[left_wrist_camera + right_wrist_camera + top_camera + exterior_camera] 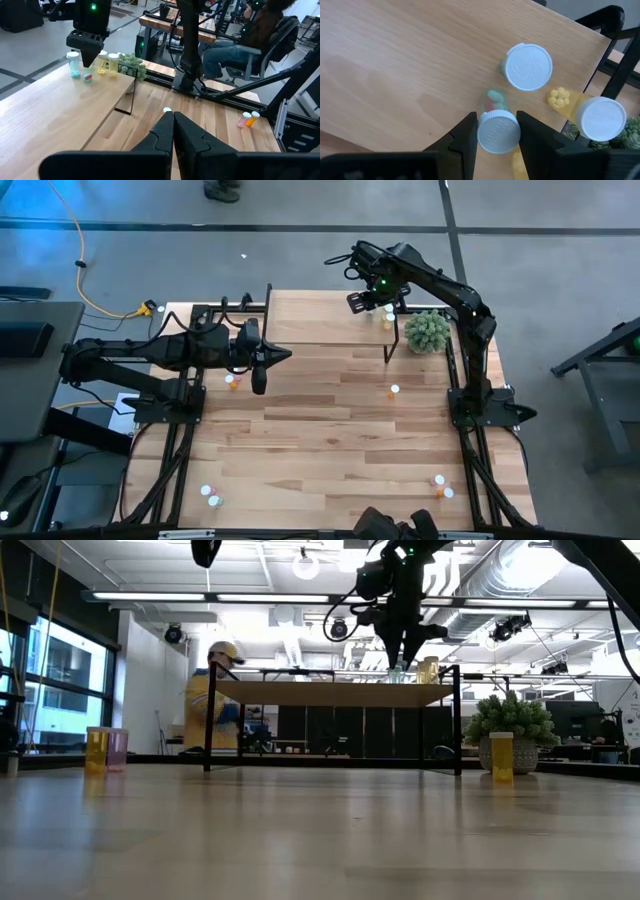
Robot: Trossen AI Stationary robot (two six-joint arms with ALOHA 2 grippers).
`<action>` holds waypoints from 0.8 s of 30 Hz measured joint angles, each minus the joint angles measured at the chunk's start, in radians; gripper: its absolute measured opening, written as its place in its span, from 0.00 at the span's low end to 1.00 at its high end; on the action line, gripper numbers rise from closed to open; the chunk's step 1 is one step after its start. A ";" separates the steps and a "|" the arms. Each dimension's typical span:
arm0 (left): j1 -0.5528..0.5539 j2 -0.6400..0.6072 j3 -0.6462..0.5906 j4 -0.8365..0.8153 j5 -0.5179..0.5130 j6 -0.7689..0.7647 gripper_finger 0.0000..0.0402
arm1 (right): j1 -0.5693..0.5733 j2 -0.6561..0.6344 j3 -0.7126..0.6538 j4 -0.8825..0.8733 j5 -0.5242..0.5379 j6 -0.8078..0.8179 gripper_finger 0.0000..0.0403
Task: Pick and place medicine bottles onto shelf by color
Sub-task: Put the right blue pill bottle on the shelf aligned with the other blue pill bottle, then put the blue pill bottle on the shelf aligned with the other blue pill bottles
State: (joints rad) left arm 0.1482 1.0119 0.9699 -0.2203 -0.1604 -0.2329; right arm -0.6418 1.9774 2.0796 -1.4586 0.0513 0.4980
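The shelf (330,318) stands at the table's far side. Its right end carries a pale green bottle (528,66) and two yellowish bottles (102,62) (600,118). My right gripper (497,134) is above that end, shut on a bottle with green and pink pills (88,76) that stands among them. My left gripper (173,131) is shut and empty, above the table left of centre (268,360). Loose bottles stand or lie on the table near the left gripper (232,381), right of centre (394,391), at the near left (210,496) and at the near right (440,485). My right gripper pinches the bottle's white cap (498,131) between its two fingers, one on each side. The fingers come from above, pointing down. The bottle is upright with its base on the shelf top (88,80).
A round green plant (428,331) stands just off the shelf's right end, close to my right gripper. A person sits beyond the table (250,35), and another in yellow shows behind the shelf (215,690). The table's middle (330,430) holds no bottles.
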 joint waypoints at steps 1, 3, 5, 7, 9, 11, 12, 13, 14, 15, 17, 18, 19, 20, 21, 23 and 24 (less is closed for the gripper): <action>0.000 0.000 0.000 0.000 0.000 0.000 0.00 | 0.000 0.000 0.000 0.000 0.000 0.000 0.28; 0.000 0.000 0.000 0.000 0.000 0.000 0.00 | 0.000 0.000 0.000 0.000 0.000 0.000 0.29; 0.000 0.000 0.000 0.000 0.000 0.000 0.00 | 0.000 0.000 0.000 0.000 0.000 0.000 0.30; 0.000 0.000 0.000 0.000 0.000 0.000 0.00 | 0.000 0.000 0.000 0.000 0.000 0.003 0.33; 0.000 0.000 0.000 0.000 0.000 0.000 0.00 | 0.000 0.000 0.000 0.000 0.001 0.020 0.35; 0.000 0.000 0.000 0.000 0.000 0.000 0.00 | 0.000 0.000 0.000 0.000 0.001 0.022 0.37; 0.000 0.000 0.000 0.000 0.000 0.000 0.00 | 0.000 0.000 0.000 0.000 0.001 0.022 0.38; 0.000 0.000 0.000 0.000 0.000 0.000 0.00 | 0.000 0.000 0.000 0.000 0.001 0.022 0.39; 0.000 0.000 0.000 0.000 0.000 0.000 0.00 | 0.000 0.000 0.000 0.000 0.001 0.022 0.39; 0.000 0.000 0.000 0.000 0.000 0.000 0.00 | 0.000 0.000 0.000 0.000 0.001 0.022 0.40; 0.000 0.000 0.000 0.000 0.000 0.000 0.00 | 0.000 0.000 0.000 0.000 0.001 0.022 0.42; 0.000 0.000 0.000 0.000 0.000 0.000 0.00 | 0.000 0.000 0.000 0.000 0.001 0.022 0.43; 0.000 0.000 0.000 0.000 0.000 0.000 0.00 | 0.000 0.000 0.000 0.000 0.001 0.024 0.43; 0.000 0.000 0.000 0.000 0.000 0.000 0.00 | 0.000 0.000 0.000 0.000 0.001 0.026 0.44; 0.000 0.000 0.000 0.000 0.001 0.000 0.00 | 0.000 0.000 0.000 0.001 0.001 0.026 0.45; 0.000 0.000 0.000 0.000 0.000 0.000 0.00 | 0.000 0.000 0.000 0.004 0.001 0.021 0.47; 0.000 0.000 0.000 0.000 0.000 0.000 0.00 | 0.000 0.000 0.000 0.004 0.001 0.021 0.48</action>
State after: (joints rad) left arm 0.1482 1.0119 0.9699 -0.2203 -0.1600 -0.2329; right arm -0.6418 1.9772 2.0796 -1.4542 0.0523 0.5190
